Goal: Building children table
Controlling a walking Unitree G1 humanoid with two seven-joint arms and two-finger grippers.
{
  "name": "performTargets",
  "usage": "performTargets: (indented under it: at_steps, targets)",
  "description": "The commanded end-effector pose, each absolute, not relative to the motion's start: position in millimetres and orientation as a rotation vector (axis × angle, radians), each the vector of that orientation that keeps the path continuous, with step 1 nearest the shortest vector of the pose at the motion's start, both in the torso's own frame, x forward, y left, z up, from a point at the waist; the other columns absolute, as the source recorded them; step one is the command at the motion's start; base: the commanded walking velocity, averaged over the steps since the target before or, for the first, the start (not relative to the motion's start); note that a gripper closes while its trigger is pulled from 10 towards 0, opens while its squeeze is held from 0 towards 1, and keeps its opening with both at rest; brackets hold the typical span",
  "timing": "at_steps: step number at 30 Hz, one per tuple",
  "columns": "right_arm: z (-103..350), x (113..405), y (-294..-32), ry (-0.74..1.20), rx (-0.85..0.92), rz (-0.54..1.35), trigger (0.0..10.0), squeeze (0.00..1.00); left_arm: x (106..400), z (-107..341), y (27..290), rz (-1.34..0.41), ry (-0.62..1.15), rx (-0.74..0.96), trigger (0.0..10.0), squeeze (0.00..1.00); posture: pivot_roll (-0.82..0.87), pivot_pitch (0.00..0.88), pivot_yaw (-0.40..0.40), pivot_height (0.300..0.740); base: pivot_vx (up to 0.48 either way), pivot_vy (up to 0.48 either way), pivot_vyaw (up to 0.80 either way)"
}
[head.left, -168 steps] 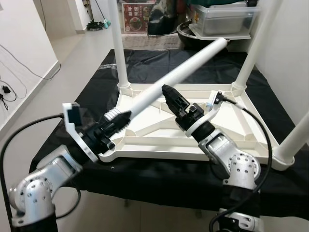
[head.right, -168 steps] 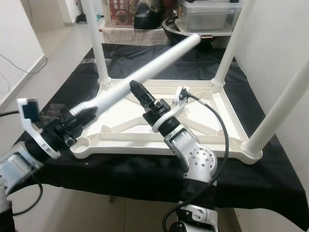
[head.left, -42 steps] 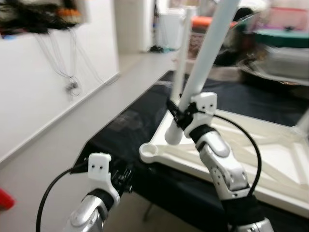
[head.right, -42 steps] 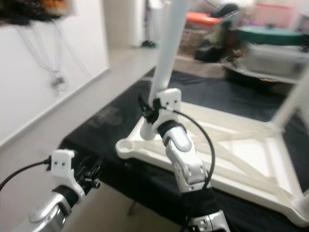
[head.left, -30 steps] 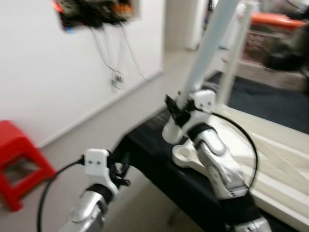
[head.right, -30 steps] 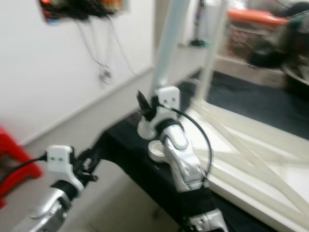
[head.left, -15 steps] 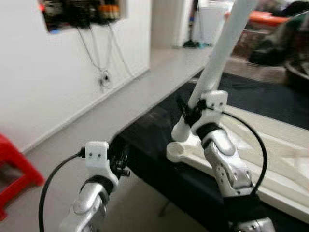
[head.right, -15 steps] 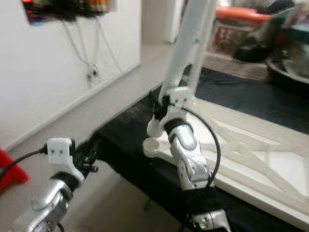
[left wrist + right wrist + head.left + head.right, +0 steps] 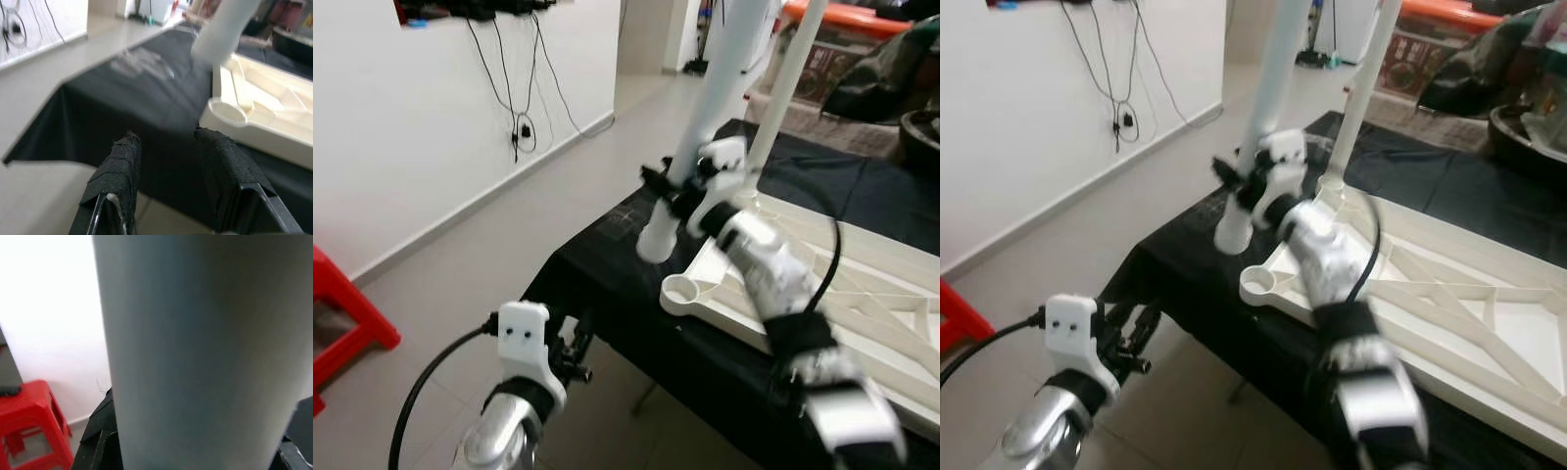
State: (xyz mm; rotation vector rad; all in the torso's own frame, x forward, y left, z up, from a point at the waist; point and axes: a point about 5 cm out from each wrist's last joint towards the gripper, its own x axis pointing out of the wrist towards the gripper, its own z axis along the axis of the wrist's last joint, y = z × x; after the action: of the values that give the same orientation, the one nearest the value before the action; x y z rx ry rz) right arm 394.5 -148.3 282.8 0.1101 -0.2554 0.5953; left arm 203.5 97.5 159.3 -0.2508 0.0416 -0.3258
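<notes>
the white table leg, now nearing the empty corner socket, is hanging just above it, clenched in the right gripper, while the left gripper is idling unclenched.

A black cloth covers the work surface. A red plastic stool stands on the pale floor by the white wall, where black cables hang down from above.
</notes>
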Motion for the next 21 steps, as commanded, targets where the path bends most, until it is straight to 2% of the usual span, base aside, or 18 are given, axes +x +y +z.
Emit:
performTargets:
  at_steps: [1, 7, 10, 21]
  targets:
    - [278.1, 395.2, -151.5, -0.227, 0.143, 0.673, 10.0, 0.00, 199.3, 160.9, 93.0, -0.344, 0.050, -0.255, 10.0, 0.00, 0.09, 0.218, -0.083, 0.740, 0.000, 0.000, 0.00]
    - [277.2, 394.2, -164.5, -0.190, 0.162, 0.816, 10.0, 0.00, 192.7, 160.1, 88.6, -0.356, 0.065, -0.258, 10.0, 0.00, 0.10, 0.238, -0.085, 0.740, 0.000, 0.000, 0.00]
    - [273.1, 384.8, -172.7, -0.181, 0.179, 0.972, 10.0, 0.00, 191.6, 157.6, 87.6, -0.355, 0.078, -0.261, 10.0, 0.00, 0.09, 0.233, -0.085, 0.740, 0.000, 0.000, 0.00]
    - [254.5, 384.9, -168.5, -0.141, 0.052, 1.059, 10.0, 0.00, 188.2, 159.1, 86.0, -0.355, 0.078, -0.248, 10.0, 0.00, 0.10, 0.210, -0.089, 0.740, 0.000, 0.000, 0.00]
